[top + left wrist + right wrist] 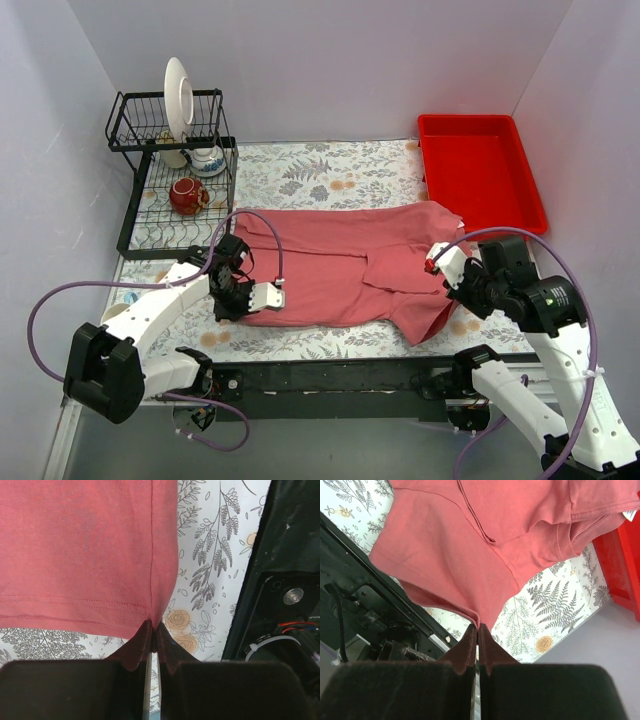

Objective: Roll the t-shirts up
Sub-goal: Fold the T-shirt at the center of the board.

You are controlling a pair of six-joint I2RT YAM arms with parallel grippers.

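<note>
Left fingers (136,652), right fingers (462,650) both pinching t-shirt (340,265) near edge; looks like folding step, next you carry front edge back over shirt

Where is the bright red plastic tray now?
Top view: the bright red plastic tray sits at the far right, just beyond the salmon-pink cotton t-shirt.

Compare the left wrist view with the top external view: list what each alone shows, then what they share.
Only the left wrist view shows the hem stitching and the pinch of the left tool on the t-shirt corner. Only the top external view shows the red tray, the dish rack with plate and red cup, and the right tool. Both share the t-shirt, the left tool, the floral cloth and the black base frame.
</note>
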